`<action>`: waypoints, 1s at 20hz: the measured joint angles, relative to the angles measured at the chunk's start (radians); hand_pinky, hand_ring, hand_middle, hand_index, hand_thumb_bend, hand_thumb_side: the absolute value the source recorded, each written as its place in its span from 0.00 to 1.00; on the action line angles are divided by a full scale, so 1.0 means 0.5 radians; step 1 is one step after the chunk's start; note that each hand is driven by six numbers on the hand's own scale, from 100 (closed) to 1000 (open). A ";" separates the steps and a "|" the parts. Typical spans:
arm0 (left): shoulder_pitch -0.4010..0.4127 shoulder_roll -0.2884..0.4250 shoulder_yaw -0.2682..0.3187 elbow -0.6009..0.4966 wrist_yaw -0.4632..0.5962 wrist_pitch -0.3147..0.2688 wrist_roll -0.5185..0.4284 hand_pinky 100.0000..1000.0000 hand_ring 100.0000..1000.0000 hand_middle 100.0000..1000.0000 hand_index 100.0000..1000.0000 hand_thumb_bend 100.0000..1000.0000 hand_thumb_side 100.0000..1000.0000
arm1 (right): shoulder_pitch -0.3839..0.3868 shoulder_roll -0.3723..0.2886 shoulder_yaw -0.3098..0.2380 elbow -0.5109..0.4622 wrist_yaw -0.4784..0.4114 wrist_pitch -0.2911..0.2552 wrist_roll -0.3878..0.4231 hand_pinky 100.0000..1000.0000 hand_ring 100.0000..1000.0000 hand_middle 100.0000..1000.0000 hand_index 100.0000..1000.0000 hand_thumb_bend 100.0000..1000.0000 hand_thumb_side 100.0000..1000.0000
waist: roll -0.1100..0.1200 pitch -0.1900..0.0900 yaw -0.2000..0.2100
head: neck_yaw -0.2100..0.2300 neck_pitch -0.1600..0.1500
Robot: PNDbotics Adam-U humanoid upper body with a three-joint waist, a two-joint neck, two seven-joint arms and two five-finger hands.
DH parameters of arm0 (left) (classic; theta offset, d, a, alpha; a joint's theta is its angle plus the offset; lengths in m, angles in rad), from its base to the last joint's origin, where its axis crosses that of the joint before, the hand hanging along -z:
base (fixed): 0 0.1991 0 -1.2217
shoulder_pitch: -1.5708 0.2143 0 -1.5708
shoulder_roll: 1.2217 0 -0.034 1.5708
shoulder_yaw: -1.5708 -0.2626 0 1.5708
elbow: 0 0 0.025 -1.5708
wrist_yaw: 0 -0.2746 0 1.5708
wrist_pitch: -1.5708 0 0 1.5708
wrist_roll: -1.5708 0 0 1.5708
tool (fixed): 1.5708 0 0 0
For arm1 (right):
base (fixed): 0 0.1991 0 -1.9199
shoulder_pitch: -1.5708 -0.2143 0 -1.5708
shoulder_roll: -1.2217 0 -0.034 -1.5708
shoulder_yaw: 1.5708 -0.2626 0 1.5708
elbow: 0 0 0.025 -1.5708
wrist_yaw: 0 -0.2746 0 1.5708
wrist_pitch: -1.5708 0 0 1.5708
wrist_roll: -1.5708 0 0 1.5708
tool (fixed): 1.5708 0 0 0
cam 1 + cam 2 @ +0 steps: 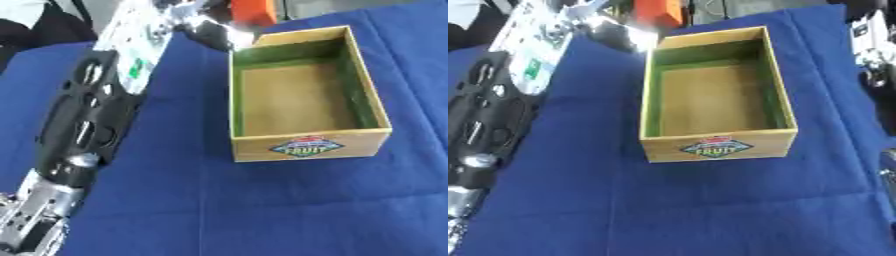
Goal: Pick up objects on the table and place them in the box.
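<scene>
In the left eye view, the left arm (92, 117) stretches from the near left corner to the far edge, where the left hand (213, 31) sits just beyond the far left corner of the box (308, 145). An orange object (255, 11) shows right at that hand, and the fingers grip it. One box stands on the blue cloth (262, 210), its floor bare. In the right eye view, the one orange object shows beyond the box's far left corner, and a silver part of the right arm (874, 47) shows at the far right edge.
</scene>
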 measured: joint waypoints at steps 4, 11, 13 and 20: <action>0.000 -0.066 -0.025 0.017 -0.080 -0.029 0.025 0.08 0.29 0.21 0.53 0.00 0.45 | -0.005 0.011 0.001 0.000 -0.004 -0.002 0.002 0.93 0.82 0.56 0.78 0.00 0.49 | 0.007 0.011 -0.007 | 0.003 -0.009; 0.038 -0.124 -0.064 0.099 -0.144 -0.089 -0.002 0.10 0.30 0.21 0.54 0.00 0.45 | -0.018 0.011 0.003 0.000 -0.008 -0.005 0.004 0.93 0.82 0.56 0.77 0.00 0.49 | 0.007 0.028 -0.028 | 0.008 -0.033; 0.042 -0.142 -0.069 0.137 -0.160 -0.097 -0.003 0.10 0.30 0.21 0.55 0.00 0.46 | -0.019 0.011 0.006 0.000 -0.009 -0.005 0.004 0.93 0.82 0.56 0.77 0.00 0.49 | 0.007 0.030 -0.030 | 0.011 -0.042; 0.042 -0.175 -0.076 0.252 -0.216 -0.144 0.019 0.19 0.37 0.29 0.64 0.00 0.51 | -0.027 0.011 0.011 0.000 -0.009 -0.005 0.003 0.93 0.82 0.55 0.77 0.00 0.49 | 0.007 0.041 -0.030 | 0.017 -0.058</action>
